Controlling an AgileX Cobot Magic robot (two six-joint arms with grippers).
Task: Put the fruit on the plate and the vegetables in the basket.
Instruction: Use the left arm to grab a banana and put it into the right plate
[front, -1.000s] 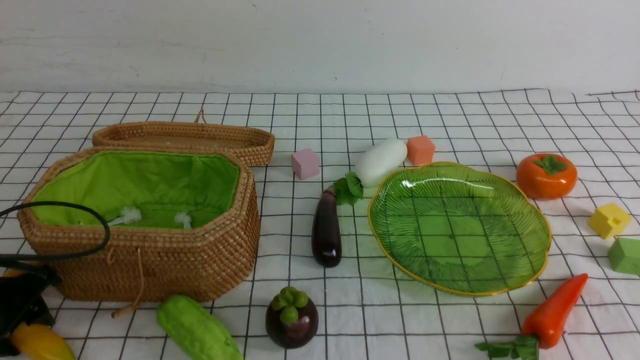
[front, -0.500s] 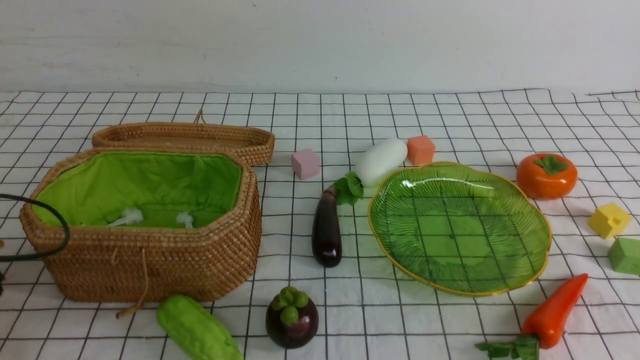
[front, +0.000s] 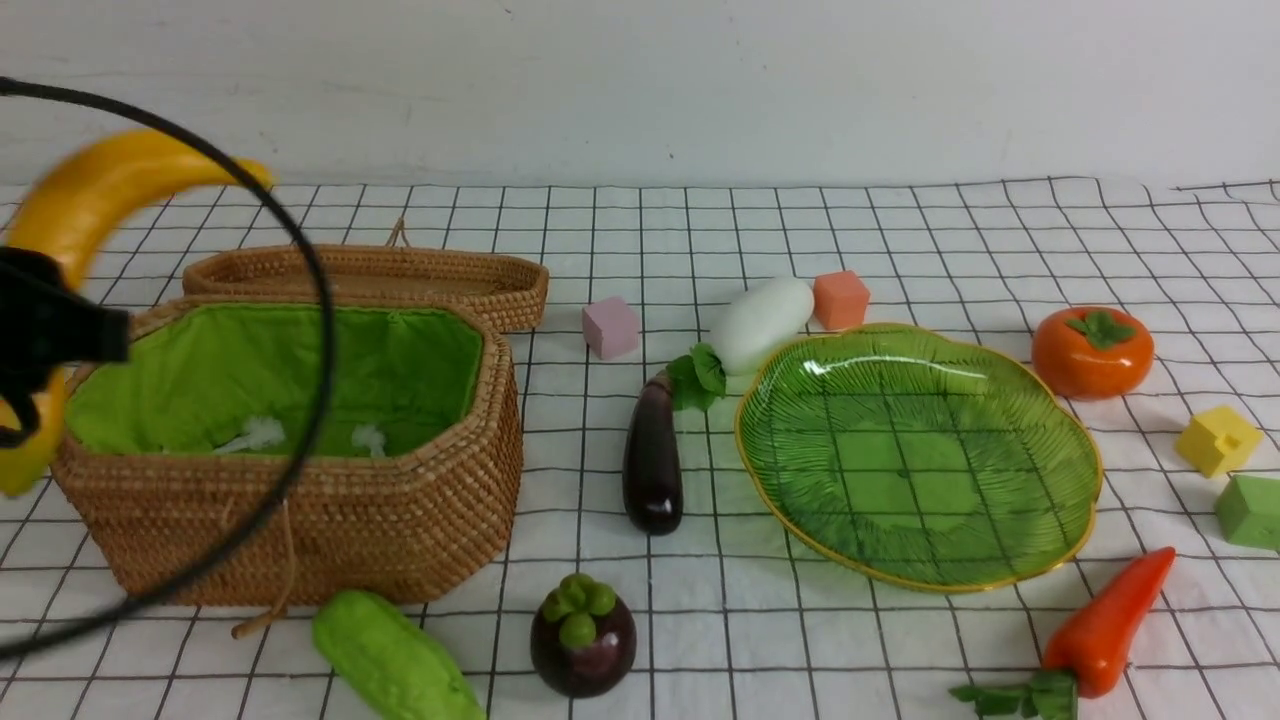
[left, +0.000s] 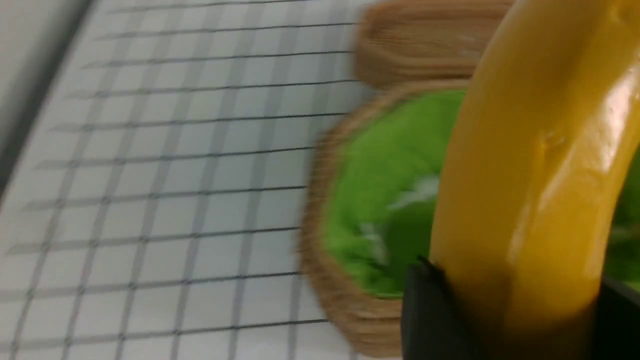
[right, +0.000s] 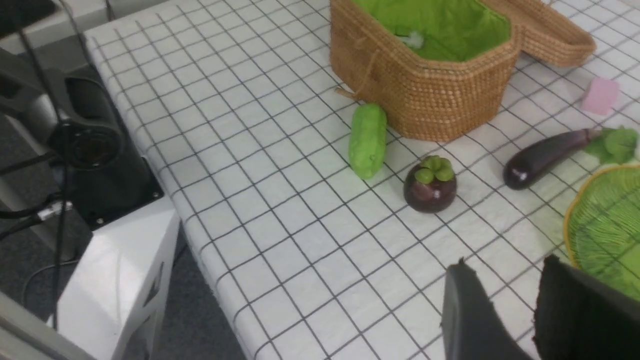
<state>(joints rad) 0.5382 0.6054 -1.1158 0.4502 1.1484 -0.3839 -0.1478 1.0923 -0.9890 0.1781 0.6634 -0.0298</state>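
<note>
A white cloth (front: 640, 230) ruled in black squares covers the table, with a plain pale wall (front: 640, 80) behind. My left pincer (left: 510, 305) is clamped around the banana (front: 90, 190) and holds it clear of the cloth. The fruit curves up and over from the grip. Just under this pincer is the left end of the basket (front: 300, 520), its green lining showing. My black cable (front: 318, 300) loops across in front of it.

Down to the pincer's right, the cucumber (front: 395, 660) lies just beside the basket's front wall, then the mangosteen (front: 583, 635). Further right are the eggplant (front: 652, 460) and the radish (front: 760, 325). The plate (front: 1085, 450) is well off to the right, with the carrot (front: 1105, 625) near its front rim and the persimmon (front: 1092, 352) beyond it. A wicker lid (front: 370, 275) lies behind the basket.

My right pincer (right: 520, 305) hangs high over the cloth beside the plate's rim. Its jaws are a little apart and grip nothing.
</note>
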